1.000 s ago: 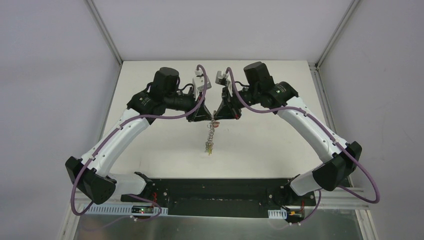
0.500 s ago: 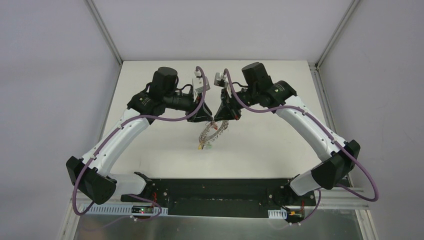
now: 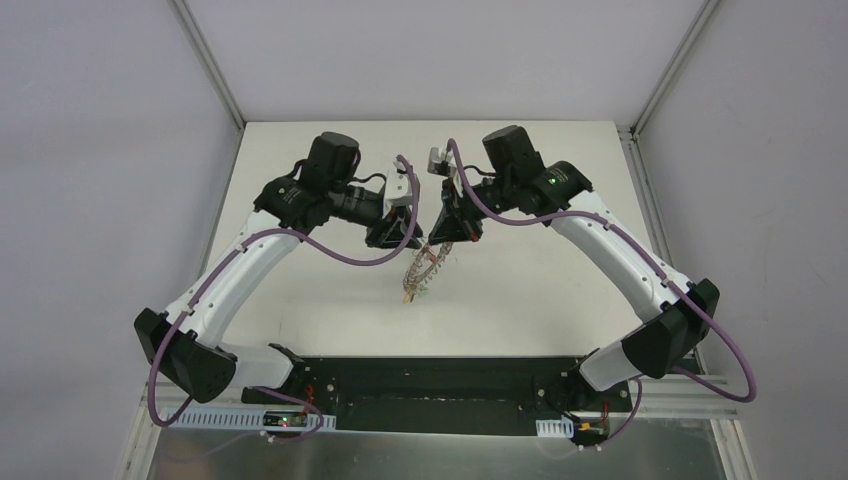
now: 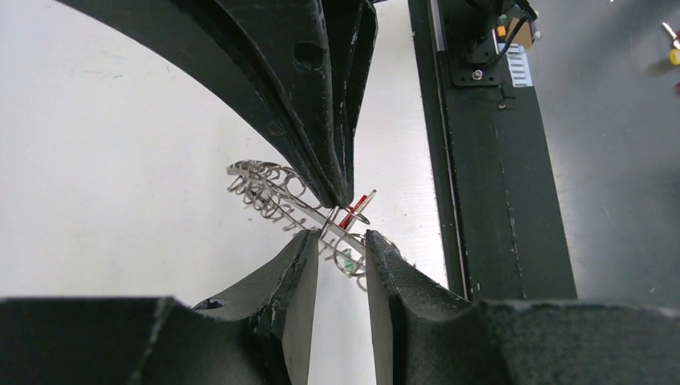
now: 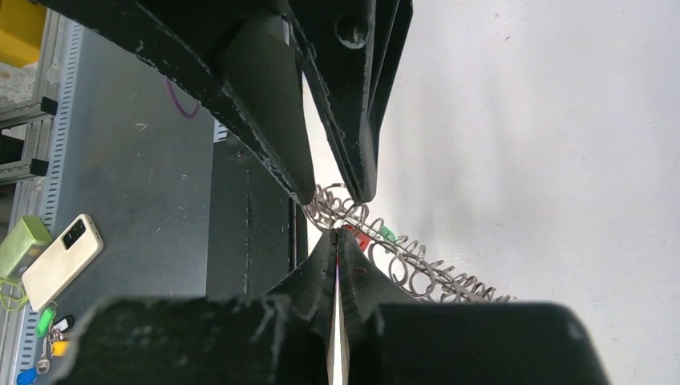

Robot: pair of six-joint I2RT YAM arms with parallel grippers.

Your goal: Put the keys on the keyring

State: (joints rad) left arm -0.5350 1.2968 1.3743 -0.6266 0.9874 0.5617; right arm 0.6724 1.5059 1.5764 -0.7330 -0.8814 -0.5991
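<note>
The keyring, a grey coiled-wire strip seen edge-on, hangs tilted down to the left from my right gripper. In the right wrist view that gripper is shut on the ring's upper end. A red key head and a green one sit right beside the pinch. My left gripper is open. In the left wrist view its fingertips stand either side of the ring strip without gripping it. The red key shows just under the right gripper's tip. More small keys dangle at the ring's low end.
The white table lies under the ring. The black base rail runs along the near edge and also shows in the left wrist view. Off the table, a phone and a green object lie on the grey floor.
One second ago both grippers pinched the ring's top and it hung straight down. The left gripper has since opened and drawn back left, and the ring has swung to a tilt.
</note>
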